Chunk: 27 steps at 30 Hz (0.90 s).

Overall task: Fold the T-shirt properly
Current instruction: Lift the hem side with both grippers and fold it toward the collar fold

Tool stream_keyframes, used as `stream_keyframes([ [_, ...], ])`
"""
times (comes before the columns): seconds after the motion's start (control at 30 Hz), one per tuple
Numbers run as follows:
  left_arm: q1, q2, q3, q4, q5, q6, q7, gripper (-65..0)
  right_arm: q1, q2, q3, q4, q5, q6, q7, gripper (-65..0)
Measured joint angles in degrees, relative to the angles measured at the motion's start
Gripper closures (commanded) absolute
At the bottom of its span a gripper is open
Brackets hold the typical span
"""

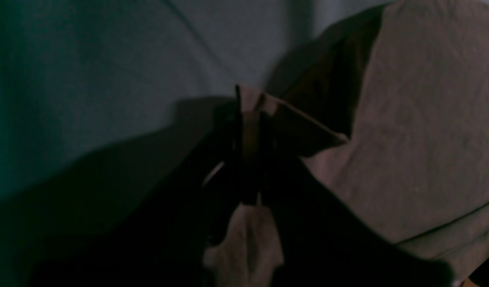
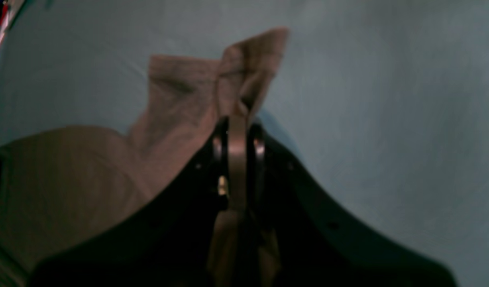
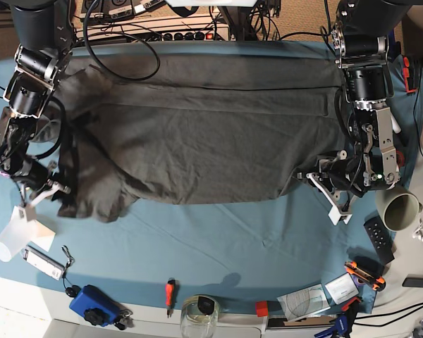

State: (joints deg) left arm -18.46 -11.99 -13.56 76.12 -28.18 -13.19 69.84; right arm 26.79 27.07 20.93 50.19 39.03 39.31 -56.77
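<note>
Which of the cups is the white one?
The white cup near the right gripper. The grey-green cup sits on the other side, and the glass jar is clear.

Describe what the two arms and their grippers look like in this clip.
Both arms are black with silver-grey joint housings and looping black cables. The left gripper and right gripper have white finger pieces in the base view; the wrist views show dark, curved jaw bodies with small metal screws.

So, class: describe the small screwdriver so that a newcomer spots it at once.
Start at the teal table cloth, below the big olive-grey T-shirt. Near the cloth's front edge, just left of the glass jar, lies the screwdriver. Its red handle and black tip set it apart.
</note>
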Motion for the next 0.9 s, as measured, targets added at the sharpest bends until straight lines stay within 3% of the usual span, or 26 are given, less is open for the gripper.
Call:
stream_keyframes([
  [0.2, 0.0, -2.1, 0.1, 2.3, -0.4, -0.2, 0.7, 0.0, 0.2, 0.3, 0.0, 7.7, 1.4, 0.2, -3.1, 0.0],
  [0.37, 0.0, -5.2, 0.0, 3.5, -1.8, -0.4, 1.1, 0.0, 0.2, 0.4, 0.0, 10.3, 3.6, 0.2, -10.2, 0.0],
  [0.4, 0.0, -5.5, 0.0, 3.5, -2.6, -2.0, 1.3, 0.0, 0.2, 0.3, 0.0, 10.7, 4.4, 0.2, -11.0, 0.0],
  [0.63, 0.0, -5.4, 0.1, 3.5, -5.1, -3.2, 2.8, 0.0, 0.0, 3.0, 0.0, 15.3, 10.8, 0.6, -17.0, 0.0],
  [0.9, 0.0, -5.4, 0.1, 7.0, -5.1, -3.2, 3.9, 0.0, -1.1, 5.4, 0.0, 15.5, 14.3, 0.6, -19.5, 0.0],
])
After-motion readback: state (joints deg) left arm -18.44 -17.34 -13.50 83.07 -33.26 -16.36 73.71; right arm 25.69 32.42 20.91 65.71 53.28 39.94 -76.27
